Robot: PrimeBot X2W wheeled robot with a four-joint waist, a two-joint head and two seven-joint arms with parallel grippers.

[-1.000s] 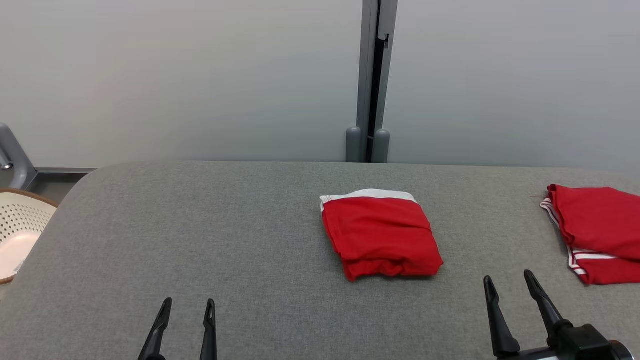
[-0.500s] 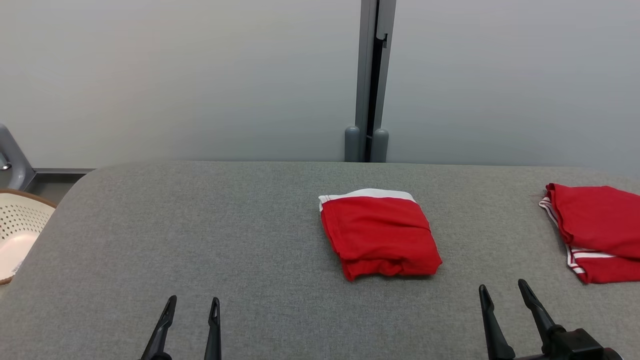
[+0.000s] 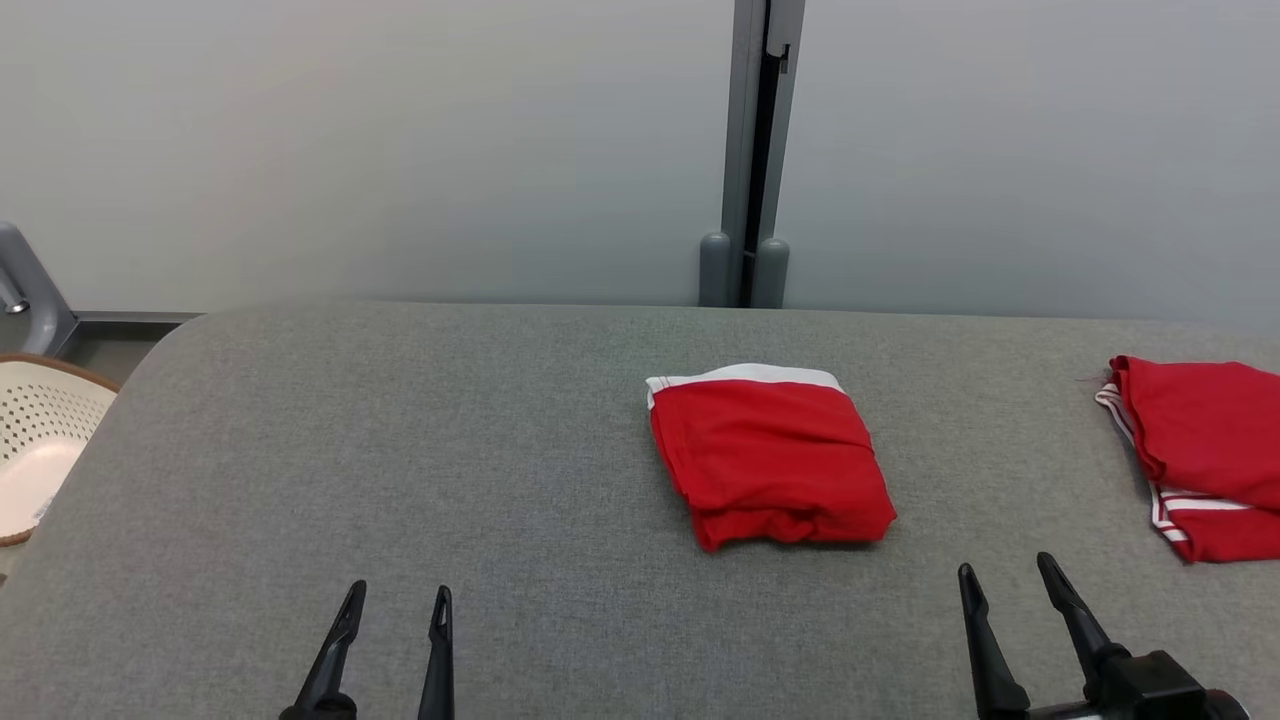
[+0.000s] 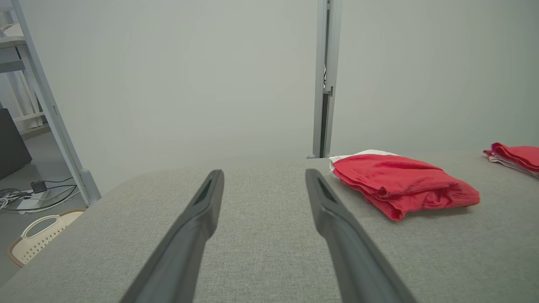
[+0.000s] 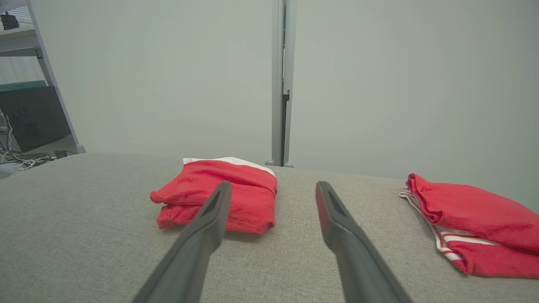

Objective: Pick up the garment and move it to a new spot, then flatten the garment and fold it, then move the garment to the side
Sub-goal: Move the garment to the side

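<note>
A folded red garment (image 3: 772, 455) with a white band along its far edge lies in the middle of the grey padded table (image 3: 400, 450); it also shows in the left wrist view (image 4: 400, 181) and the right wrist view (image 5: 223, 198). My left gripper (image 3: 398, 597) hovers open near the front edge, well left of the garment, empty (image 4: 264, 176). My right gripper (image 3: 1005, 570) stands open and empty just right of and nearer than the garment (image 5: 273, 187).
A second folded red piece with white stripes (image 3: 1200, 450) lies at the table's right edge (image 5: 471, 223). A cream perforated basket (image 3: 40, 450) sits off the table's left side. A grey wall with a vertical post (image 3: 755, 150) stands behind.
The head view has shifted a little, so the whole scene sits slightly higher and to the right. Both grippers stay open and low; the garment lies as before.
</note>
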